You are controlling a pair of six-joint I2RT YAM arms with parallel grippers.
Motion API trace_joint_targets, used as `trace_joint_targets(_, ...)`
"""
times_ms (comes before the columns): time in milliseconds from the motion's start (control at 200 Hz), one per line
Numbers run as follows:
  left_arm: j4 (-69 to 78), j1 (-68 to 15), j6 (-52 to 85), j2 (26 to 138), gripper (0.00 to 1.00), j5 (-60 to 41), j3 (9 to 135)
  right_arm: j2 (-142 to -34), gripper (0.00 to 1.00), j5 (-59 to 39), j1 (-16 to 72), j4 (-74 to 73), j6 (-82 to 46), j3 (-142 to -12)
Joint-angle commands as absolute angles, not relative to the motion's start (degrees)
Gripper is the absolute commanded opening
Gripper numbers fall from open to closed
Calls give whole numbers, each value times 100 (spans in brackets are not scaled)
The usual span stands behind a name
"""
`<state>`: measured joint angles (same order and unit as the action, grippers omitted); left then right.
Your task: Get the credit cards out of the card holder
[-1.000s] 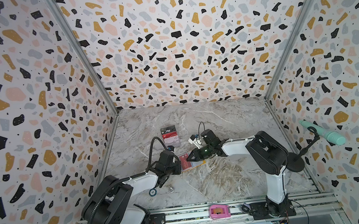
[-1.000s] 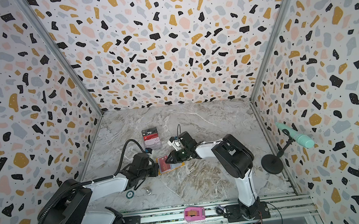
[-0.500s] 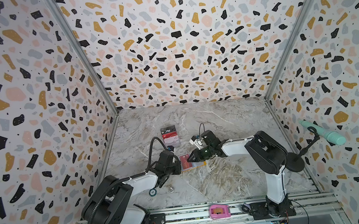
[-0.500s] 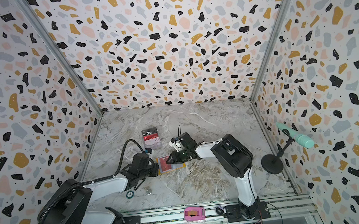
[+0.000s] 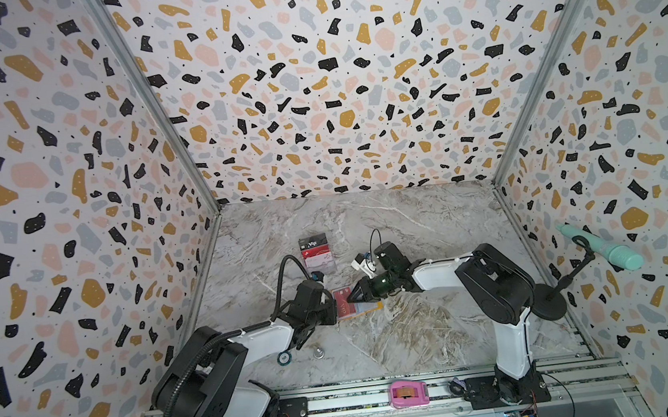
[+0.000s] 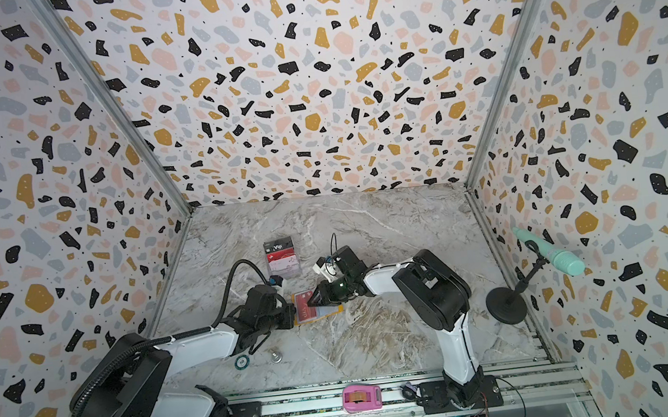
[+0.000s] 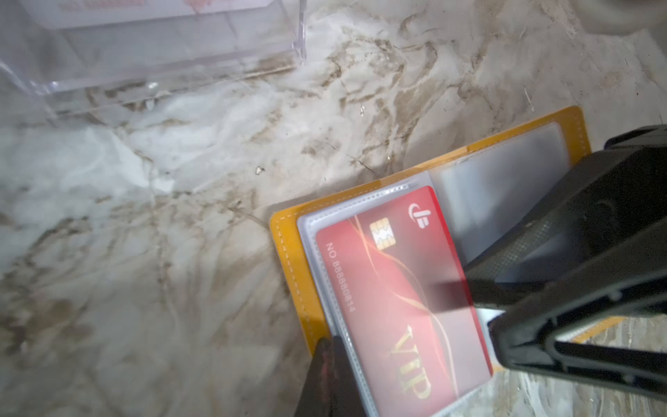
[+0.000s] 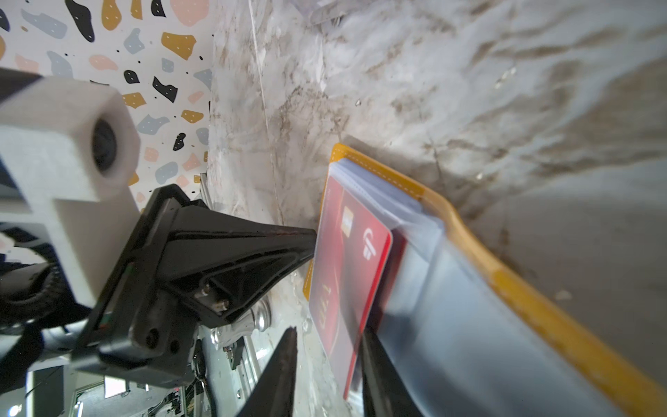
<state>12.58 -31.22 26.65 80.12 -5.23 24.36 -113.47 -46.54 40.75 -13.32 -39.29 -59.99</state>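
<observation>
The mustard-yellow card holder [image 5: 369,308] [image 6: 334,310] lies open on the marble floor, clear sleeves up. A red credit card [image 7: 397,299] with gold "VIP" lettering sits in the top sleeve. My left gripper [image 5: 334,312] [image 7: 330,343] is shut, its tip resting on the holder's yellow edge beside the sleeve. My right gripper [image 5: 350,300] [image 8: 330,335] is open and comes in from the opposite side. Its fingers straddle the red card's [image 8: 346,260] free edge. One finger [image 8: 281,364] stands clear of the card. The other finger [image 8: 379,364] lies behind the card against the sleeves.
A clear acrylic stand [image 5: 318,257] [image 6: 283,258] holding cards is just behind the holder. Two small round things [image 5: 283,358] [image 5: 318,352] lie near the left arm. A pink tape dispenser [image 5: 409,394] sits on the front rail. A teal microphone [image 5: 603,250] on a black base [image 5: 548,301] stands at the right wall.
My right gripper has edged slightly left along the holder toward the red card. The left gripper and the holder have stayed put.
</observation>
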Motion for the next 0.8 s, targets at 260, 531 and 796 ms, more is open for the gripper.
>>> trace_joint_targets(260,1120,-3120,2725,8004,0,-650,2294,-11636,31,-5343,4164,-2266,-4580,-5840)
trace_joint_targets(531,1215,-3120,2742,8072,0,-677,2303,-11685,31,-4990,4305,-1376,-4037,-6226)
trace_joint_targets(796,1222,-3120,2726,8061,0,-686,2257,-11628,31,-4488,4316,-448,-3479,-6570)
